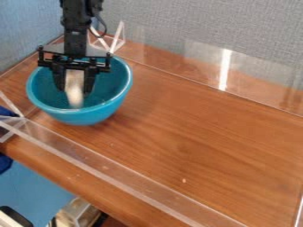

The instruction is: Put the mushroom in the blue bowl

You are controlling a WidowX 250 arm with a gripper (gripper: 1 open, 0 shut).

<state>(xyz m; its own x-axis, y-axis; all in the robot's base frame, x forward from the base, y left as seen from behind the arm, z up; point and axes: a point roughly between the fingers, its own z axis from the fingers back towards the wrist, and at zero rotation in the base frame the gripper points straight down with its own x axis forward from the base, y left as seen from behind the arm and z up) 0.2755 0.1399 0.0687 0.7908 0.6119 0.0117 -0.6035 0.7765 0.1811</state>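
The blue bowl (pixel 48 99) stands at the back left of the wooden table. My gripper (pixel 76 82) points straight down into it from above, its black crossbar level with the rim. The mushroom (pixel 74 90) shows as a pale cream stem low inside the bowl, between the two fingers. The fingers stand a little apart on either side of it, so the gripper looks open. The mushroom's cap is hard to make out, and I cannot tell whether it rests on the bowl's bottom.
A clear acrylic wall (pixel 142 184) runs along the table's front edge, and another (pixel 225 64) stands at the back right. A grey-blue panel rises behind the table. The wooden tabletop (pixel 201 124) stretches to the right of the bowl.
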